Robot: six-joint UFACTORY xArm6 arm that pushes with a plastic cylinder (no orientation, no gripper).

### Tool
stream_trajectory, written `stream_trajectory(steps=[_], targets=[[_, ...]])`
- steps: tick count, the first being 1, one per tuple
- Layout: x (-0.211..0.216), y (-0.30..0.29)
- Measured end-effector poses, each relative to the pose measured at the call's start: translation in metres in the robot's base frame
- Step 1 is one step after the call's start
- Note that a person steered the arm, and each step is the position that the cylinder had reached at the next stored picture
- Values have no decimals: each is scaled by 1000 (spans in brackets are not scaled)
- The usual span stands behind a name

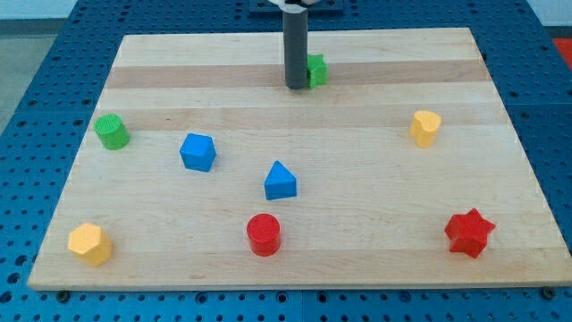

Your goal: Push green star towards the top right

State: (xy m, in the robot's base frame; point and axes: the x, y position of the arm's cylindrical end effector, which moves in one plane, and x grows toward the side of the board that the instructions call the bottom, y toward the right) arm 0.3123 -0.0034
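Note:
The green star lies near the top middle of the wooden board, partly hidden behind my rod. My tip rests on the board right against the star's left side, touching or nearly touching it. The rod rises straight up out of the view's top.
A green cylinder is at the left. A blue block and a blue triangular block lie in the middle. A red cylinder, a yellow hexagon, a red star and a yellow block lie around.

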Motion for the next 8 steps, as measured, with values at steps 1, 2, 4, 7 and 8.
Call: stream_trajectory(steps=[1,2,4,7,8], targets=[[-1,3],[-9,14],[-58,55],[-85,65],[-85,87]])
